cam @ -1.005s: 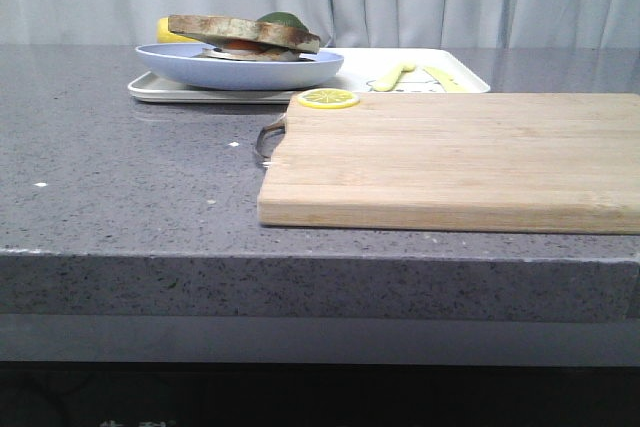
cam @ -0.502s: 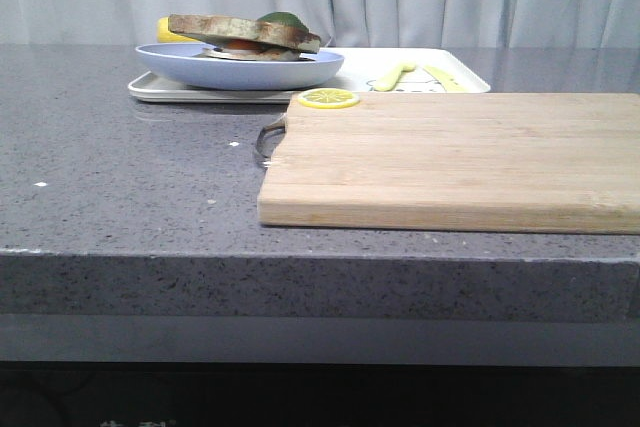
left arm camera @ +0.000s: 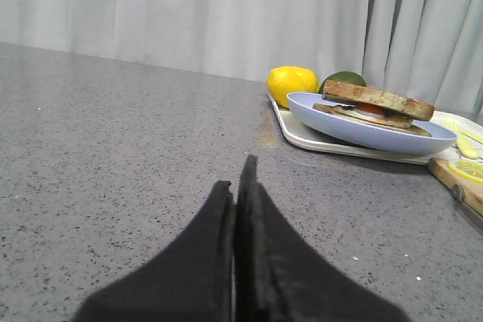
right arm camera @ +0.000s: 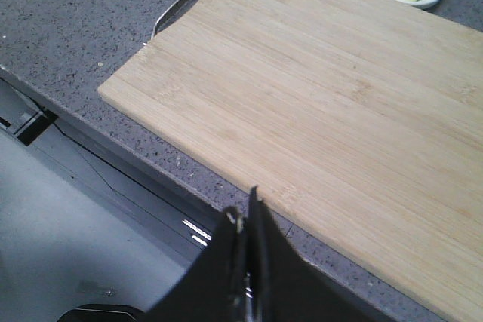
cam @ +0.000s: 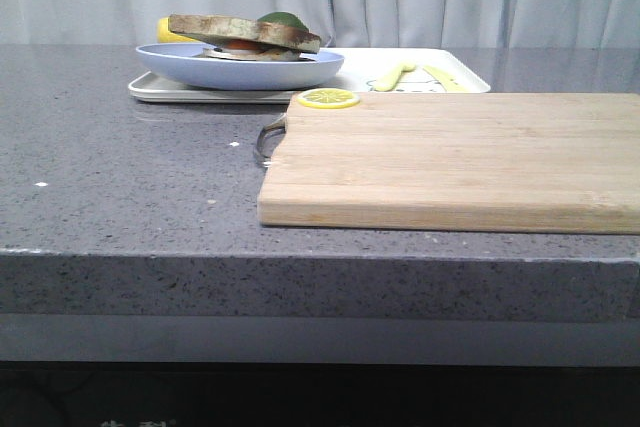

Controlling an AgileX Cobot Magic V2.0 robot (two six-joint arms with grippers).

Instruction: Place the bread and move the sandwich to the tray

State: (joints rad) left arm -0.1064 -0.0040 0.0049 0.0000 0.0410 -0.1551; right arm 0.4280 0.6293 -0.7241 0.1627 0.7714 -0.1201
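The sandwich [cam: 245, 37], brown-crusted slices with egg and a red filling, lies on a round light-blue plate [cam: 240, 69] that stands on the left part of the white tray [cam: 420, 75] at the back. Its two slices are the only bread in view; no loose slice shows. The left wrist view shows the sandwich [left arm camera: 375, 105], plate [left arm camera: 362, 130] and tray [left arm camera: 302, 135] well ahead of my left gripper [left arm camera: 238, 175], which is shut and empty over the bare counter. My right gripper [right arm camera: 245, 205] is shut and empty over the counter's front edge. Neither gripper shows in the front view.
A wooden cutting board [cam: 460, 157] with a metal handle lies in front of the tray, a lemon slice [cam: 328, 98] at its far left corner. A yellow lemon [left arm camera: 293, 84] and a green fruit [left arm camera: 343, 79] sit behind the plate. Curtains hang behind the grey counter.
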